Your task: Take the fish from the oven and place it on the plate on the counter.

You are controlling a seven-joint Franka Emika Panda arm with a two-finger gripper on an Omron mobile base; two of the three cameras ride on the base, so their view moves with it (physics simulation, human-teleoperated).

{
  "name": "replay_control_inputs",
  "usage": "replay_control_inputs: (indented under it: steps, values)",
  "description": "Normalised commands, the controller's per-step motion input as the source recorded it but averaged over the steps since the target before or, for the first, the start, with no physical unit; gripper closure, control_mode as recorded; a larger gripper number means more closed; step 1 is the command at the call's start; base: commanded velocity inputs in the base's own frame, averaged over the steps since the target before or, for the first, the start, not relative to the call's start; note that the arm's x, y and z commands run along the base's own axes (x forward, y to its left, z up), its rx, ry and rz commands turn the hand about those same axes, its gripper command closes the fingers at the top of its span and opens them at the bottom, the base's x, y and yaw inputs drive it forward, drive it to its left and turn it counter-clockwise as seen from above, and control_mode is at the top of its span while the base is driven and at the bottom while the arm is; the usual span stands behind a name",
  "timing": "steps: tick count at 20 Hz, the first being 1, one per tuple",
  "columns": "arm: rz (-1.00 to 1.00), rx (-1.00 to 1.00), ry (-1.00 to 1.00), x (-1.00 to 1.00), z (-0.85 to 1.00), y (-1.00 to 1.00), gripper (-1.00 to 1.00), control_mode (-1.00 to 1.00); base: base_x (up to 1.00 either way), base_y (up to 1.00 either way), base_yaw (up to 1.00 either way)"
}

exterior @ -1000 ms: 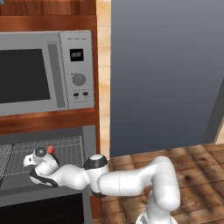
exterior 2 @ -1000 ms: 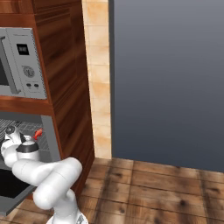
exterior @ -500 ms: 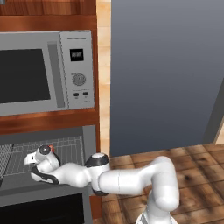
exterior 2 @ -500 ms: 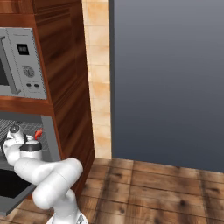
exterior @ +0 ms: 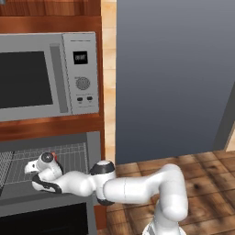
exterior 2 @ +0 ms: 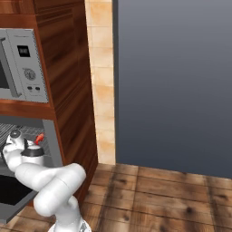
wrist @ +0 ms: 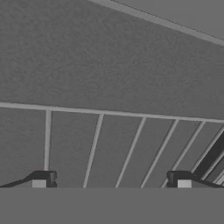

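The oven sits under the microwave with its door dropped open, and my arm reaches into it over the wire rack. A small red-orange fish lies on the rack right behind my wrist, partly hidden by it. In the hand view my gripper is open, its fingertips wide apart just above the rack bars and facing down towards the oven's grey floor, with nothing between them. The plate and the counter are out of view.
A silver microwave is set in the wood cabinet above the oven. The lowered oven door juts out below my arm. A tan tiled column and a dark grey wall stand to the right, over a wood floor.
My hand has shifted slightly to the right over the rack. The jaws have stayed open and the fish has not moved.
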Motion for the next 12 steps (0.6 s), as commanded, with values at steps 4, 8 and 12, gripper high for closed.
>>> replay_control_inputs:
  steps: [4,8,12]
  values:
    - [-0.08,-0.21,0.00,-0.82,-1.00,0.26,-1.00,-1.00,0.00,0.00,0.00]
    - [-0.07,-0.25,0.01,-0.73,-1.00,0.21,-1.00,-1.00,0.00,0.00,0.00]
    - [-0.10,-0.31,0.02,-0.56,-1.00,0.20,-1.00,-1.00,0.00,0.00,0.00]
